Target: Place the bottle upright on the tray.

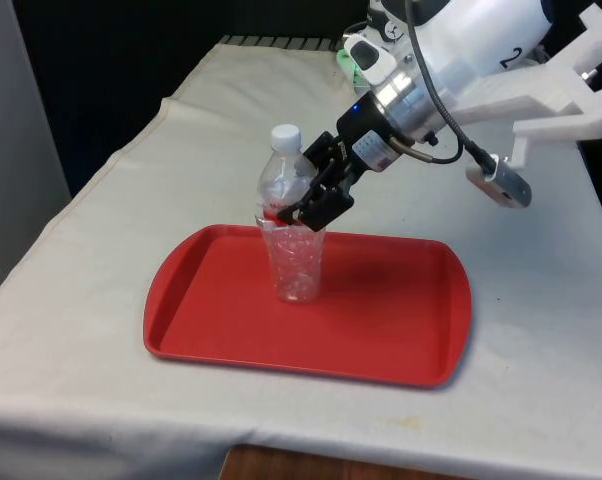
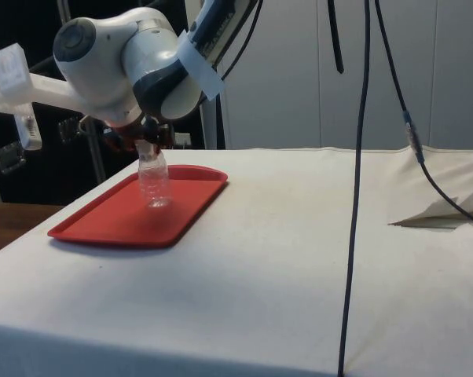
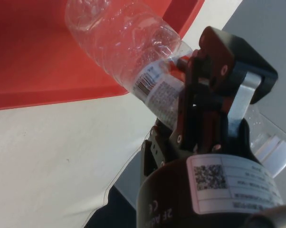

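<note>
Bottle standing on the tray, the gripper's fingers clamped on it.

The clear plastic bottle (image 1: pixel 296 225), white cap on top, stands upright with its base on the red tray (image 1: pixel 401 340), somewhat towards the tray's far edge and towards the front view's left of the tray's middle. The black gripper (image 1: pixel 316 205) reaches in at a slant from the far side of the tray and its two fingers press against the bottle's labelled band (the wrist view shows the label (image 3: pixel 157 90) pinched between them). In the side view the bottle (image 2: pixel 153 181) rests on the tray (image 2: pixel 103 228) beneath the arm's wrist. As a judgement, the placing itself looks nearly finished: the bottle is upright and seems seated on the tray. What is left is to release the grip and draw the gripper back without tipping the light, empty-looking bottle. Around the tray lies only the white tablecloth (image 1: pixel 541 300).
</note>
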Available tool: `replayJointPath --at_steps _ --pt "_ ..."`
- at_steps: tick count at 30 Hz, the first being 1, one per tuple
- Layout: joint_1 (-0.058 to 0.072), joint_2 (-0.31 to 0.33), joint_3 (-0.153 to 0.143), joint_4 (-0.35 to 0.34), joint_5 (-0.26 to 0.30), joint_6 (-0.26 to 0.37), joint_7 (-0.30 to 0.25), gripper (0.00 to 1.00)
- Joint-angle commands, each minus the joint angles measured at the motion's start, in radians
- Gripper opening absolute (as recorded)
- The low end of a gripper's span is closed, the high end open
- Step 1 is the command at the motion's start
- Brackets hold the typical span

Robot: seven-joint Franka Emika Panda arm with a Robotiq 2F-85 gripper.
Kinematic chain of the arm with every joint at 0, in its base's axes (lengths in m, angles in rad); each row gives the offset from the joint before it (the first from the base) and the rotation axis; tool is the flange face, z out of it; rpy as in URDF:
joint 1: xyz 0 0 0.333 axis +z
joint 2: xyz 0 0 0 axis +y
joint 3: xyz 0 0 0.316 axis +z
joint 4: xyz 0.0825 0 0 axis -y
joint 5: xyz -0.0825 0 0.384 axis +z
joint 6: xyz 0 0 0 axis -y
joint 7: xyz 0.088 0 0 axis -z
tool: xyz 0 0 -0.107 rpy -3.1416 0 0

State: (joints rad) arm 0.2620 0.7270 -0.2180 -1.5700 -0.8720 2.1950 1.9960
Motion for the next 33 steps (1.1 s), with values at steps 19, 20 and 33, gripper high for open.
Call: replayJointPath --at_steps 19,20,33 --pt "0.001 0.005 0.002 0.01 0.0 -0.005 -0.001 0.95" --pt "0.001 0.005 0.002 0.01 0.0 -0.006 -0.001 0.99" --pt "0.003 0.005 0.001 0.01 -0.002 -0.017 0.001 1.0"
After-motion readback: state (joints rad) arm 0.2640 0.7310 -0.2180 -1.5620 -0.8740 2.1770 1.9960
